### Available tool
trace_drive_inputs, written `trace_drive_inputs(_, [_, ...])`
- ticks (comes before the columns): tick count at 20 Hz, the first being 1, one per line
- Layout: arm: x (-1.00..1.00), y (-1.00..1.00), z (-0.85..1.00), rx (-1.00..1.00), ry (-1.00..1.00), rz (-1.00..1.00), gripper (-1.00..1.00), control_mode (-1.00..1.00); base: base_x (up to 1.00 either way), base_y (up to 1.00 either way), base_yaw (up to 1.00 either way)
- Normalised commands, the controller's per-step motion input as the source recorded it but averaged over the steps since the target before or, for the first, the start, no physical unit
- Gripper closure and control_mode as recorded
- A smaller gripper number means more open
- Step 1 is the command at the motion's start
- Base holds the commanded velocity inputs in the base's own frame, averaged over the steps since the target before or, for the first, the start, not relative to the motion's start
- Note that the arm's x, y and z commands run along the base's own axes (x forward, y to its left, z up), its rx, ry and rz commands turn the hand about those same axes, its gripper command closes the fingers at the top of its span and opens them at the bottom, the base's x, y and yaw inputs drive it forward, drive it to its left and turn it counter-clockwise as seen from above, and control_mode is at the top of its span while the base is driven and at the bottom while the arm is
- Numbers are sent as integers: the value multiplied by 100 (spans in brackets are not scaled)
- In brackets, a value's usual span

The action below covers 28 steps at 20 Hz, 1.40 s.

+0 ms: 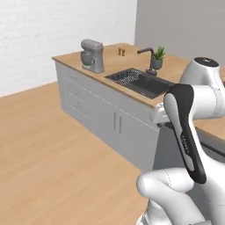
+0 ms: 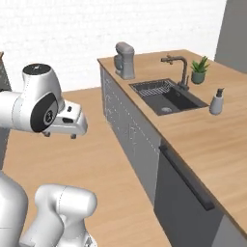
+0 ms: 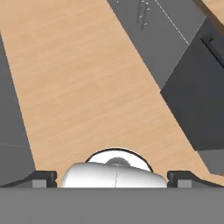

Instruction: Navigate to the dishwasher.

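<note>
A wooden counter [image 2: 202,140] runs over grey cabinets. From its far left end come a grey stand mixer [image 2: 124,60], a black sink [image 2: 169,96] with a dark faucet [image 2: 179,67], a small potted plant [image 2: 199,70] and a soap dispenser [image 2: 217,102]. The dishwasher [image 2: 185,212] sits under the counter's front edge, at its right end, past the sink. The claw [image 3: 111,178] hangs over the wooden floor [image 3: 87,87], fingers spread wide, holding nothing.

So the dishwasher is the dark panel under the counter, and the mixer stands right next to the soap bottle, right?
Not quite. The dishwasher is the dark panel under the counter, but the mixer stands far from the soap bottle. It is at the far end of the counter, past the sink, while the bottle is on the sink's near side. The right base view shows this.
</note>
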Motion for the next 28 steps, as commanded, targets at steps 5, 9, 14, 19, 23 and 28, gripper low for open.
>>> trace_drive_inputs(5, [0, 0, 0, 0, 0, 0, -100, 100, 83, 29, -70])
trace_drive_inputs(9, [0, 0, 0, 0, 0, 0, -100, 100, 100, 56, -68])
trace_drive_inputs(14, [0, 0, 0, 0, 0, 0, -100, 100, 100, 38, -66])
trace_drive_inputs(19, [0, 0, 0, 0, 0, 0, -100, 100, 74, -8, -58])
trace_drive_inputs(23, [0, 0, 0, 0, 0, 0, -100, 100, 37, -50, -53])
trace_drive_inputs(28, [0, 0, 0, 0, 0, 0, -100, 100, 14, 13, -54])
